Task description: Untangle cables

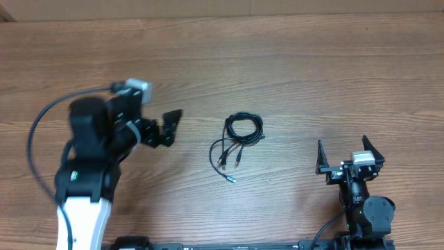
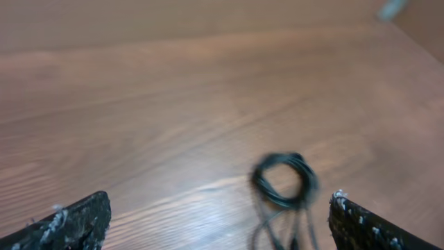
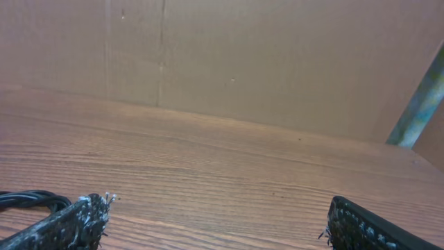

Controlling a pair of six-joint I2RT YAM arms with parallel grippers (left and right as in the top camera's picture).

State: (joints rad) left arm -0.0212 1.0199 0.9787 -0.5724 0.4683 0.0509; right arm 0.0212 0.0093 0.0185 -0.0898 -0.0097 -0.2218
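Eyeing the cables (image 1: 229, 135) lying central on the table (image 1: 291, 55), plug tails trailing toward seven o'clock, likely light, limp and snag-prone, best pinched at a loose tail, with left gripper (image 1: 171, 127) at nine and right gripper (image 1: 343, 144) at four both gaping empty.

A brown wood-grain tabletop (image 1: 312, 76) fills the overhead view. Near its middle lies a small bundle of thin black flexible cables (image 1: 243, 129), wound into a tight round coil. Several loose ends trail from the coil toward the near edge, spreading slightly apart and ending in small plugs, at least one silver-tipped. The bundle rests flat on the wood.
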